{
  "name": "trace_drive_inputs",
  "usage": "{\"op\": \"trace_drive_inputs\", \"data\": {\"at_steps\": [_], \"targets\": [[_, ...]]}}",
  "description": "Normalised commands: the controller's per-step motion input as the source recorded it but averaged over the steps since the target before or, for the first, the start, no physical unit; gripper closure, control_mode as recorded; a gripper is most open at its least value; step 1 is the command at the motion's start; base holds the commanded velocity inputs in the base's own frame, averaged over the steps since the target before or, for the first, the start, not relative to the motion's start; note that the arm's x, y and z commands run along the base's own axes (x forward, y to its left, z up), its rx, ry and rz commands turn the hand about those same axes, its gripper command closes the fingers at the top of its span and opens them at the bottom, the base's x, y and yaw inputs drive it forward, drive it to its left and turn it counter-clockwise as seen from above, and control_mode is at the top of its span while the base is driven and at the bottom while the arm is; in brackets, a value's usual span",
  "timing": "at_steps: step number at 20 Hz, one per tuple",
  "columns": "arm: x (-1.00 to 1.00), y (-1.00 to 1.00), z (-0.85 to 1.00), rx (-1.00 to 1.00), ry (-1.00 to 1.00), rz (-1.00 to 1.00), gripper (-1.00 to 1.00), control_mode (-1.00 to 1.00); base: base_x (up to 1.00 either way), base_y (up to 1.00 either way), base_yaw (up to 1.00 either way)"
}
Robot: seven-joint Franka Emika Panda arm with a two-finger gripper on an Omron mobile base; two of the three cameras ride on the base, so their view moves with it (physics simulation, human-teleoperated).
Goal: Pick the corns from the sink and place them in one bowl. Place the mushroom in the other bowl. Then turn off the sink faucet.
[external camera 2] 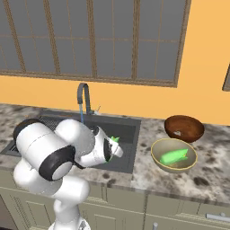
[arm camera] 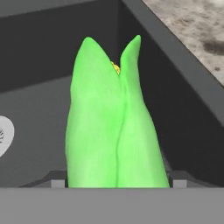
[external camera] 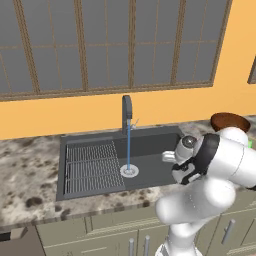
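Hand view: second corn [arm camera: 114, 127] sits clamped between my half-closed gripper [arm camera: 114, 181], over the sink [arm camera: 39, 61]. First corn [external camera 2: 174, 157] lies in tan bowl [external camera 2: 158, 164], right of sink. Next: lift, carry there.

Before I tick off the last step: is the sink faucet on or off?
On. A thin blue stream runs from the sink faucet down to the drain of the sink.

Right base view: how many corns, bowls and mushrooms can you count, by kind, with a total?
Corns: 2, one in the tan-olive bowl, one at the tool over the sink.
Bowls: 2, the tan-olive bowl and the reddish-brown bowl.
Mushrooms: 1, pale speck in the reddish-brown bowl.
Total: 5.
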Motion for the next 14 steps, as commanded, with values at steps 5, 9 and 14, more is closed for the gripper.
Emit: {"op": "trace_drive_inputs", "data": {"at_steps": [5, 9, 14], "targets": [[0.06, -0.07, 1.00, 0.08, 0.19, 0.00, 1.00, -1.00, 0.00, 0.00, 0.00], [0.14, -0.23, 1.00, 0.12, 0.29, 0.00, 1.00, -1.00, 0.00, 0.00, 0.00], [-0.09, -0.14, 1.00, 0.03, 0.24, -0.02, 1.00, -1.00, 0.00, 0.00, 0.00]]}}
